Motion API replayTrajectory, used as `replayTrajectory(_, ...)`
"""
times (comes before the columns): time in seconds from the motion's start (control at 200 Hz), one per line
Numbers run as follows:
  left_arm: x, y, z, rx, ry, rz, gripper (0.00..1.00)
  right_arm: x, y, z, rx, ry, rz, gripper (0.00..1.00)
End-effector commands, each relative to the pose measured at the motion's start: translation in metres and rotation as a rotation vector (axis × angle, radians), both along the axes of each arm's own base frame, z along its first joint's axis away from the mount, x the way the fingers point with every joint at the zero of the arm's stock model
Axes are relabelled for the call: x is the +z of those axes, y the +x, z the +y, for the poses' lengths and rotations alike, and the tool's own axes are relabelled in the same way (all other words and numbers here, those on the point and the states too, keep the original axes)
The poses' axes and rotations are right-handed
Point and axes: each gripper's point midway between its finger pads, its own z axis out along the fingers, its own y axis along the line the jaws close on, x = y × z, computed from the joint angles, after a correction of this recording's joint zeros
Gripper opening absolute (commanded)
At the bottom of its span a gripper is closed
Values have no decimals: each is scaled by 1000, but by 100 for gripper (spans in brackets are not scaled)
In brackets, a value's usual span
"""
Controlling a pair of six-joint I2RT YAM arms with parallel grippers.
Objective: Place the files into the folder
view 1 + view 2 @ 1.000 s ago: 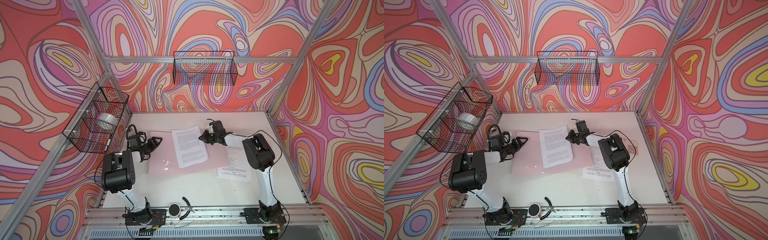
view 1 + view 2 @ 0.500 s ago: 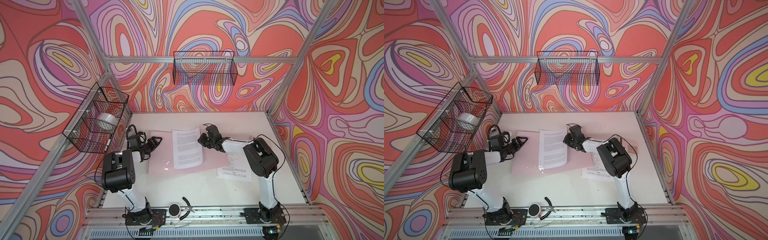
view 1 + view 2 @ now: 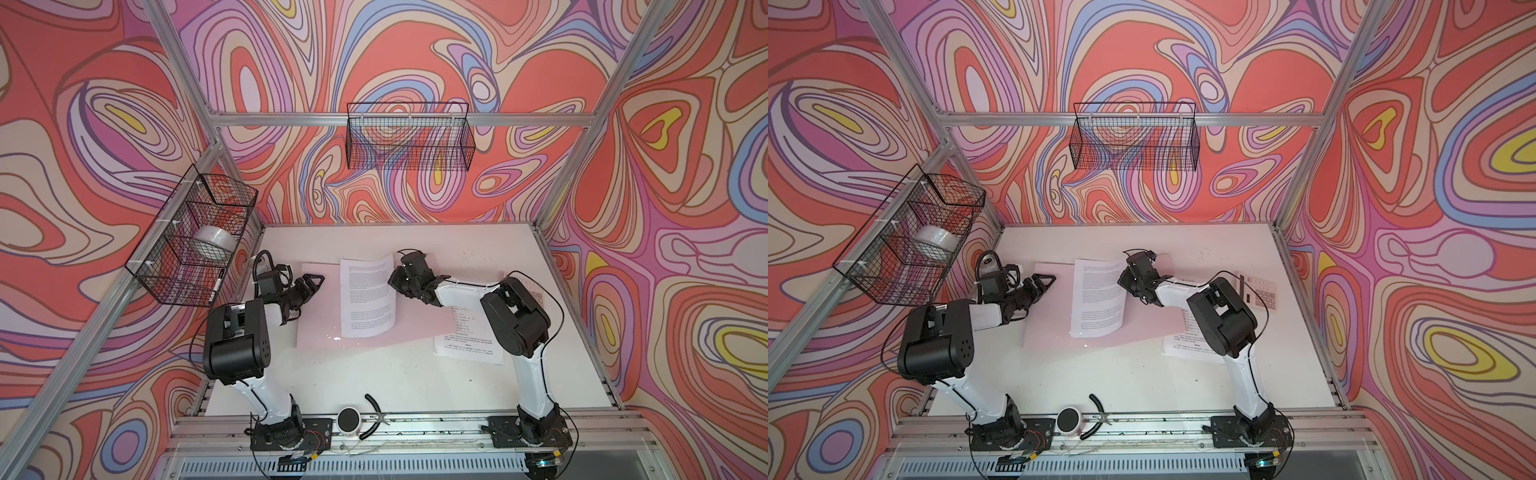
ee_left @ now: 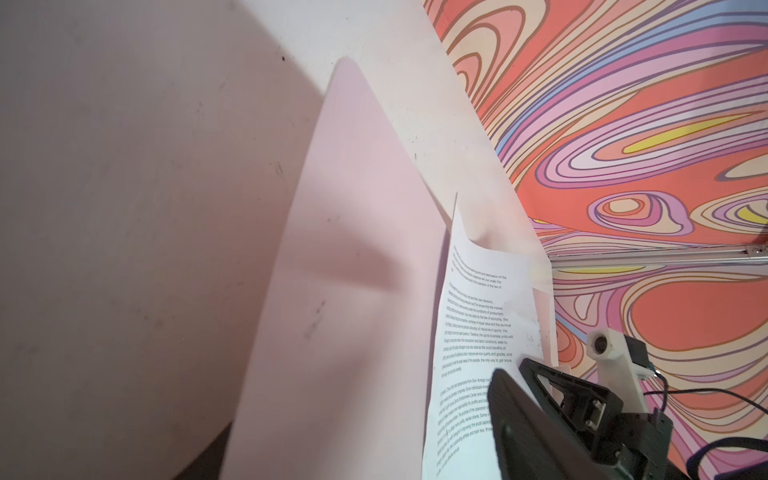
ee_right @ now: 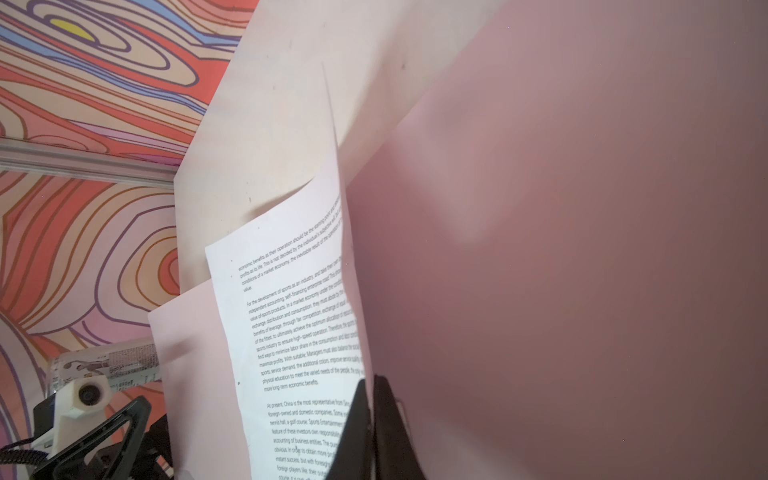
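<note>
pink folder (image 3: 320,322) lies open on the table (image 3: 374,378), the left gripper (image 3: 312,283) hovering low at its left edge, jaws apart and empty. the printed sheet (image 3: 365,303) has slid leftward and squared up on the folder in the last second, so one file is nearly placed. the right gripper (image 3: 395,283), forearm stretched low, pinches its raised right edge; another sheet (image 3: 465,349) waits further right.

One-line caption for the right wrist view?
Right hand pinches the edge of a printed sheet, curled up over the pink folder.
</note>
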Motion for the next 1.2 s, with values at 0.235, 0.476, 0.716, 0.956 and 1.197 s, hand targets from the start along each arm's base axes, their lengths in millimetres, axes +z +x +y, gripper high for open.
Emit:
replayTrajectory(0.235, -2, 1, 5, 25, 4, -12, 75, -14, -5, 24, -15, -2, 34, 0)
replayTrajectory(0.476, -2, 0, 7, 36, 9, -13, 75, -18, -10, 36, -6, 6, 47, 0)
replayTrajectory(0.716, -3, -1, 8, 45, 12, -11, 75, -21, -11, 45, -13, 34, 62, 0)
replayTrajectory(0.956, -3, -1, 9, 51, 13, -11, 77, -27, -14, 56, 2, 63, 89, 0)
replayTrajectory(1.197, -3, -1, 9, 54, 14, -9, 77, -18, -7, 49, -11, 35, 44, 0)
